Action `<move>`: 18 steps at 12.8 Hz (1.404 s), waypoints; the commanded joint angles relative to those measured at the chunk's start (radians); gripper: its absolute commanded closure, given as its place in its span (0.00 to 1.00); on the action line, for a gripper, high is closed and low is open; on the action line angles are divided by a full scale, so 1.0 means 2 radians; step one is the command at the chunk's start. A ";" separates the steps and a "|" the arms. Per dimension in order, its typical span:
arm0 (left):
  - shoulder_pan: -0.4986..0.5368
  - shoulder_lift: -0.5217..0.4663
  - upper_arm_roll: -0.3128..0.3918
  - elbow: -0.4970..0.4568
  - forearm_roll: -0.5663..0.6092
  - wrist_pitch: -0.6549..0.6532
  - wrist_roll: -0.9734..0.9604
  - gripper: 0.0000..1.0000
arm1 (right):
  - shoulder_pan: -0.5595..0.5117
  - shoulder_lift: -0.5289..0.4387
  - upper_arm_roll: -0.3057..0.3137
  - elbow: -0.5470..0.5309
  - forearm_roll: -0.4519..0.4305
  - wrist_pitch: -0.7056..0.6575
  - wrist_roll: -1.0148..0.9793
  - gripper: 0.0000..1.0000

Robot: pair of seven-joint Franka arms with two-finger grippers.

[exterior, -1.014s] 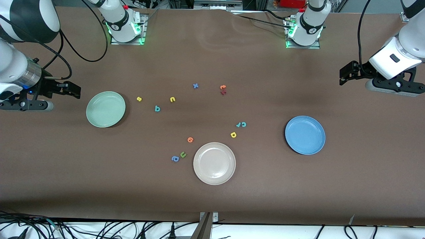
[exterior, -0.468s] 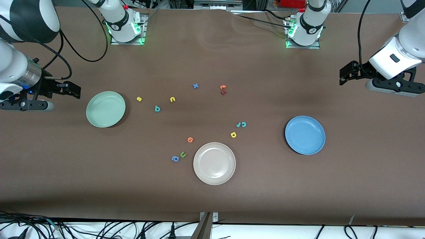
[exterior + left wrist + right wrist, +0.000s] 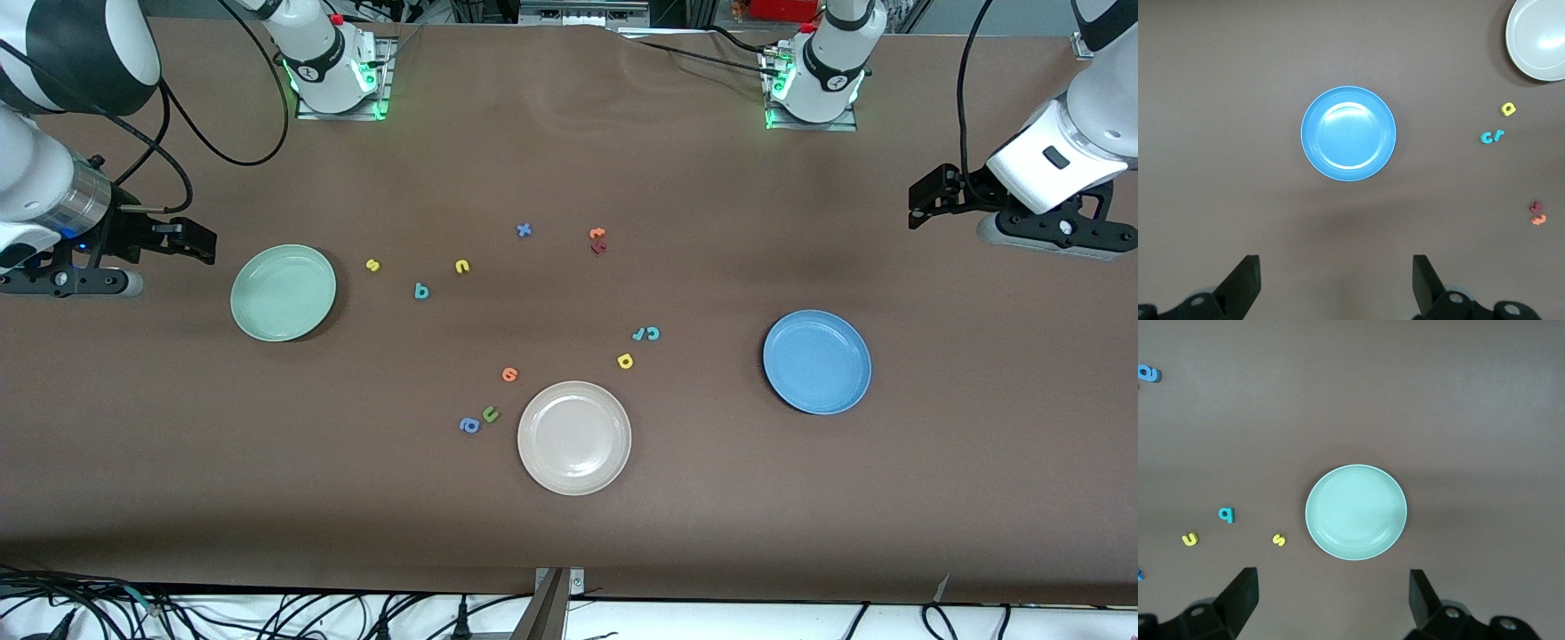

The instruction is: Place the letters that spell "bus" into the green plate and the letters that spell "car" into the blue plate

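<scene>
I see both arms waiting, jaws wide and empty. My right gripper [image 3: 1328,603] hangs over the brown table [image 3: 569,533] beside the green plate [image 3: 1356,512], near the "bus" letters [image 3: 1226,515]. My left gripper [image 3: 1336,287] hangs by the blue plate [image 3: 1348,133]; the "car" letters [image 3: 1493,135] lie near it toward the beige plate [image 3: 1538,40].

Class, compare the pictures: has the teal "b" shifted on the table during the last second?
No. The teal "b" lies in the same spot between the yellow "s" and yellow "u", equally far from the green plate.
</scene>
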 commanded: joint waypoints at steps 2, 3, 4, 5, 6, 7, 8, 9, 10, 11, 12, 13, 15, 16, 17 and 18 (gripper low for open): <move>-0.004 0.007 0.000 0.009 0.011 -0.009 -0.002 0.00 | 0.000 -0.003 0.000 0.002 0.007 -0.007 0.000 0.00; -0.003 0.007 0.000 0.009 0.011 -0.009 -0.002 0.00 | 0.000 -0.003 0.000 0.002 0.007 -0.007 0.000 0.00; -0.003 0.006 0.000 0.009 0.011 -0.009 -0.002 0.00 | 0.000 -0.003 0.000 0.002 0.007 -0.007 0.000 0.00; -0.003 0.005 0.000 0.009 0.011 -0.010 -0.001 0.00 | 0.000 -0.003 0.000 0.002 0.007 -0.007 0.000 0.00; -0.003 0.004 0.000 0.009 0.011 -0.012 -0.002 0.00 | 0.000 -0.003 0.000 0.001 0.007 -0.007 0.000 0.00; -0.003 0.003 0.000 0.009 0.011 -0.013 -0.001 0.00 | 0.000 -0.003 0.000 0.001 0.007 -0.007 0.000 0.00; -0.003 0.004 0.000 0.009 0.011 -0.017 -0.001 0.00 | 0.000 -0.003 0.000 0.001 0.007 -0.007 0.000 0.00; -0.002 0.003 0.000 0.009 0.010 -0.019 0.000 0.00 | 0.000 -0.003 0.000 0.001 0.007 -0.007 0.000 0.00; -0.002 0.003 0.000 0.009 0.010 -0.019 0.000 0.00 | 0.000 -0.003 0.000 0.001 0.007 -0.007 0.000 0.00; -0.001 0.004 0.000 0.009 0.008 -0.018 -0.001 0.00 | 0.001 -0.003 0.000 0.001 0.007 -0.007 0.000 0.00; -0.001 0.005 0.001 0.009 0.008 -0.018 -0.001 0.00 | 0.000 -0.003 0.000 0.001 0.007 -0.008 0.000 0.00; -0.001 0.006 0.001 0.008 0.008 -0.018 -0.001 0.00 | 0.001 -0.003 0.001 0.001 0.007 -0.008 0.000 0.00; 0.001 0.005 0.001 0.008 0.008 -0.019 0.000 0.00 | 0.001 -0.003 0.001 0.001 0.007 -0.008 0.000 0.00; 0.001 0.004 0.001 0.008 0.008 -0.020 0.000 0.00 | 0.000 -0.003 0.000 0.001 0.007 -0.008 0.000 0.00; 0.001 0.004 0.001 0.008 0.008 -0.020 -0.001 0.00 | 0.000 -0.003 0.000 0.001 0.007 -0.008 0.000 0.00; 0.002 0.004 0.001 0.008 0.008 -0.023 0.000 0.00 | 0.000 -0.003 0.001 0.001 0.007 -0.008 -0.001 0.00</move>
